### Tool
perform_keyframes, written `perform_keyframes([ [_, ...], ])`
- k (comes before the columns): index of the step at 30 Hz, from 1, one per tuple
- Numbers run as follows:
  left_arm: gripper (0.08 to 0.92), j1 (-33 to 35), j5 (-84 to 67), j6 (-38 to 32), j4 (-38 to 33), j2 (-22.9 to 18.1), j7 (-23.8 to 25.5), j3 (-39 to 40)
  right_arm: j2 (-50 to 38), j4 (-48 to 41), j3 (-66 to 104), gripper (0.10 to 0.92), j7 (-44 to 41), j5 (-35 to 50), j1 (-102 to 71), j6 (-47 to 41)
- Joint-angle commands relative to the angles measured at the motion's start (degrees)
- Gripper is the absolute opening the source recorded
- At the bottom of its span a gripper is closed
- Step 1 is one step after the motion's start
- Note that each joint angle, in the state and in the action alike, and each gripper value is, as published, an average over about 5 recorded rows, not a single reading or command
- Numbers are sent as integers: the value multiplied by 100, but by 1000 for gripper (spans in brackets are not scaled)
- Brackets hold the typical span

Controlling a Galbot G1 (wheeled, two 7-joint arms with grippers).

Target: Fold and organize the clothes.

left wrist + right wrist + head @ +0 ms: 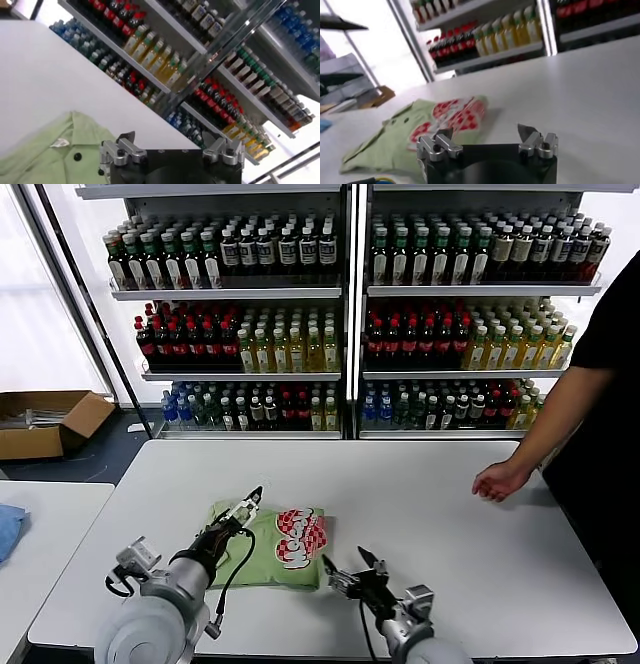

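A light green polo shirt [268,552] with a red-and-white checkered print lies folded on the white table [420,504], near the front. Its collar and dark buttons show in the left wrist view [55,150], and the print shows in the right wrist view [447,117]. My left gripper [245,506] is open and empty, well above the shirt's rear left part. My right gripper [350,564] is open and empty, beside the shirt's right edge and above the table. No plain tee is on the table.
A person's hand [500,480] rests on the table at the right. Shelves of bottles [350,324] stand behind. A cardboard box [45,422] is on the floor at left. A blue cloth [8,529] lies on a side table at left.
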Motion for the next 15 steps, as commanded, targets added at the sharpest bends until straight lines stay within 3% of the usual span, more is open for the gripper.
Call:
perform_keyframes([
  [1, 823, 654, 243, 29, -540, 36, 291, -429, 51, -880, -1181, 791, 516, 342, 1380, -969],
  [9, 823, 718, 272, 41, -602, -3, 291, -441, 23, -952, -1189, 568, 425, 371, 1520, -972],
  [15, 823, 779, 281, 48, -646, -11, 302, -446, -242, -443, -930, 394, 244, 93, 1219, -969],
])
